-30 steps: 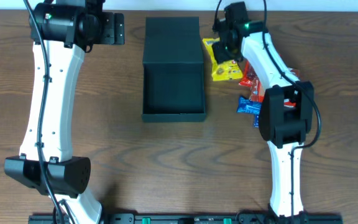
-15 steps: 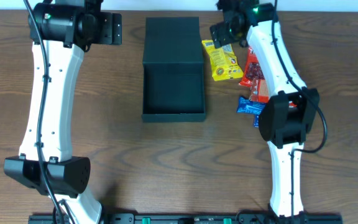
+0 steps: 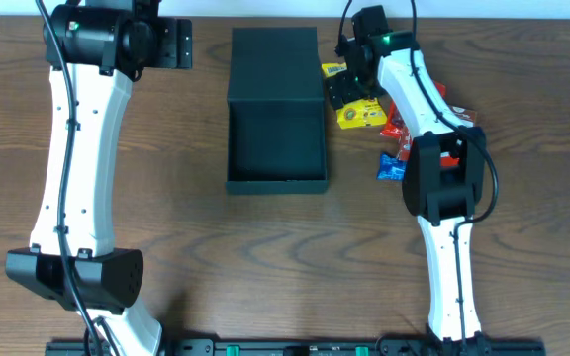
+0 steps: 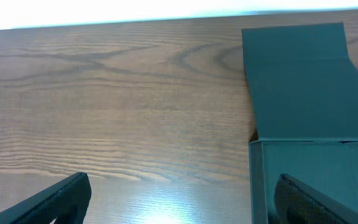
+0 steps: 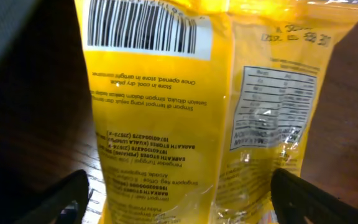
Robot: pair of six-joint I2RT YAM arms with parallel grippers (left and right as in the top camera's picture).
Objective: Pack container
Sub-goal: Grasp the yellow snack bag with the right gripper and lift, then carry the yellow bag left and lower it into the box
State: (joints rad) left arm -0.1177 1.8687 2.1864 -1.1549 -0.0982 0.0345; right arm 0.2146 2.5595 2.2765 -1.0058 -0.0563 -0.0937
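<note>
Jaws gape on left gripper [image 4: 185,199] and right gripper [image 5: 185,196]; yellow packet [image 5: 160,112] lies unpacked at empty container's [image 3: 276,138] three o'clock.

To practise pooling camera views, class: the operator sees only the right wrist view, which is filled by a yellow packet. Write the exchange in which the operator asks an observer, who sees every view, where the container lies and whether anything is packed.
Operator: I see only a yellow packet. Which side of it is the container?
Observer: The container lies close beside the yellow packet, on its left, toward the left arm.
Operator: Is anything packed in it yet?
Observer: No packet shows in its open compartment.
</note>
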